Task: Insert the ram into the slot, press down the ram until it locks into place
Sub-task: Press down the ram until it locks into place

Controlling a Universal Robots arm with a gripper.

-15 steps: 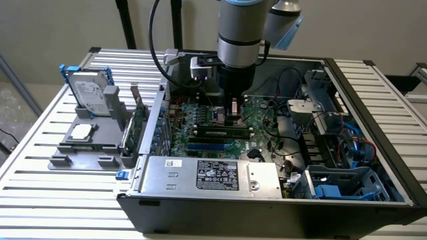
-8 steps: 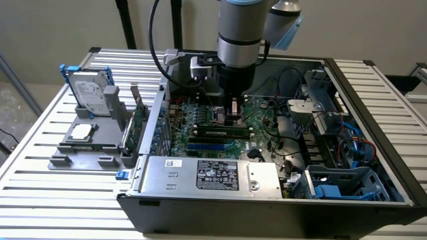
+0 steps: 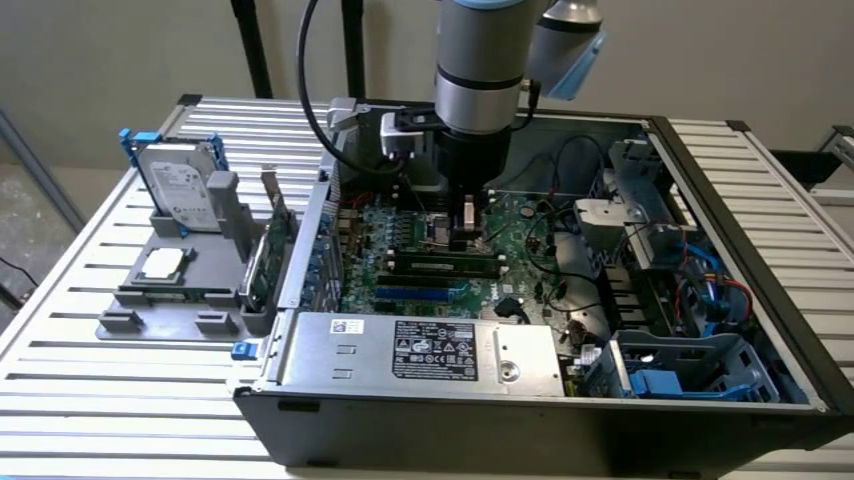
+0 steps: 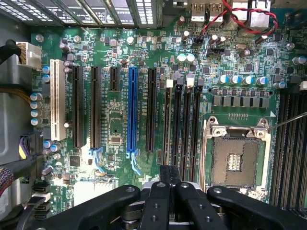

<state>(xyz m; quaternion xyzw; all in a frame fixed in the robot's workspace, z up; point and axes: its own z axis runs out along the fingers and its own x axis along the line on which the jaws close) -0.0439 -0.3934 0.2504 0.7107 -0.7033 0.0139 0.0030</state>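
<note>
The ram (image 3: 414,264), a thin green stick, lies along the black slot (image 3: 441,274) in the middle of the motherboard inside the open computer case. My gripper (image 3: 467,243) comes straight down onto the ram's middle. In the wrist view I see the ram (image 4: 166,129) edge-on, running away from the fingers (image 4: 157,203) along the first of several parallel black slots (image 4: 169,84). The gripper (image 4: 169,179) has its two fingers drawn close together on the stick's top edge. How deep the ram sits is hidden.
A blue socket (image 4: 132,110) and black card sockets lie beside the ram slots, with the CPU socket (image 4: 235,160) on the other side. The power supply (image 3: 427,350) fills the case front and cables (image 3: 574,290) crowd the exterior view's right. A hard drive (image 3: 180,185) and expansion card (image 3: 274,250) stand on a grey holder (image 3: 160,290).
</note>
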